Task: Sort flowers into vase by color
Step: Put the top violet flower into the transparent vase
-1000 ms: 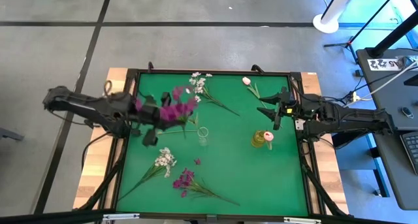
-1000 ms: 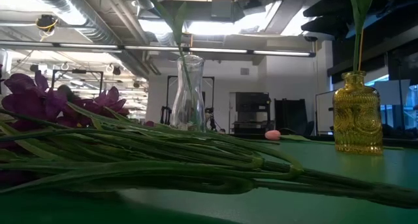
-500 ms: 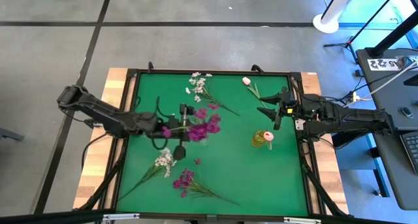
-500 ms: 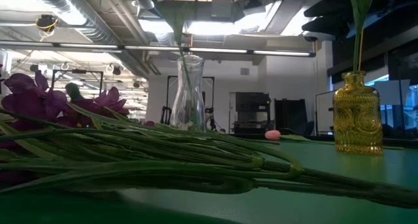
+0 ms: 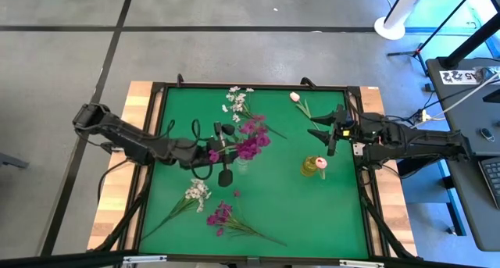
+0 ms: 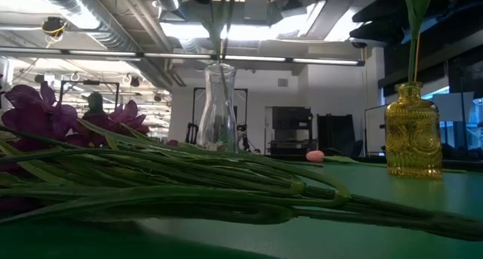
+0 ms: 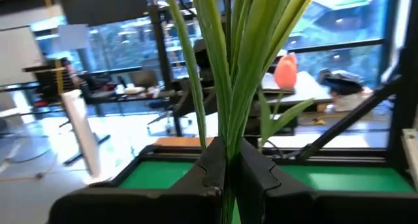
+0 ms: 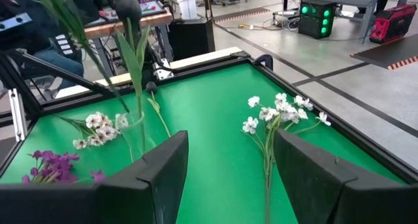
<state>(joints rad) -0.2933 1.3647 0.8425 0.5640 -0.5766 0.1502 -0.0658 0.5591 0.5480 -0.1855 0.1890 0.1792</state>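
My left gripper (image 5: 226, 152) (image 7: 226, 160) reaches level over the middle of the green table and is shut on a magenta flower spray (image 5: 250, 139). It is right beside the clear glass vase (image 5: 243, 163) (image 6: 217, 108). Whether the stem ends reach into the vase, I cannot tell. In the right wrist view a leafy stalk with a dark top (image 8: 128, 5) stands in that vase (image 8: 134, 138). A yellow vase (image 5: 312, 166) holds a pink tulip. My right gripper (image 5: 322, 131) (image 8: 228, 178) waits open at the table's right edge, with nothing between its fingers. My left gripper pinches the spray's bundle of green stems (image 7: 225, 142) between its two fingers, below the long leaves. The fingers come level from the table's left and lie across the stems. The spray stands roughly upright, blossoms up, lifted clear of the table.
A white spray (image 5: 238, 104) and a pale tulip (image 5: 297, 98) lie near the far edge. Another white spray (image 5: 195, 194) and a magenta spray (image 5: 223, 215) lie toward the near edge, and the magenta one fills the low view's foreground (image 6: 151, 176). A black frame (image 5: 156, 143) rims the table.
My left gripper has gone toward the table's right edge and down, carrying the magenta spray from the left side to the clear vase. Its wrist has rolled on the way. The move was fast at first and has slowed.
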